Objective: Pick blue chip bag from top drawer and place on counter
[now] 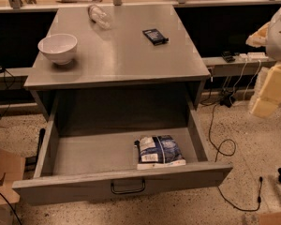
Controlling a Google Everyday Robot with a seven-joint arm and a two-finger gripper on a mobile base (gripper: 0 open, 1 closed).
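- Grey metal top drawer [84, 156] stands pulled open beneath the bench [122, 60].
- Inside it, right of centre and close to the front panel, the blue chip bag [159, 151] lies flat.
- On the bench: a white bowl [58, 47], a clear bottle [99, 16] on its side, and a dark blue box [155, 36].
- At the right edge the claw [270, 90] hangs well apart from the drawer; it is open.

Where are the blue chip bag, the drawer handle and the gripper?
blue chip bag [160, 151]: camera view, packet's middle, in the top drawer [84, 156].
drawer handle [128, 187]: camera view, wire pull's centre.
gripper [270, 90]: camera view, pale block, right edge.
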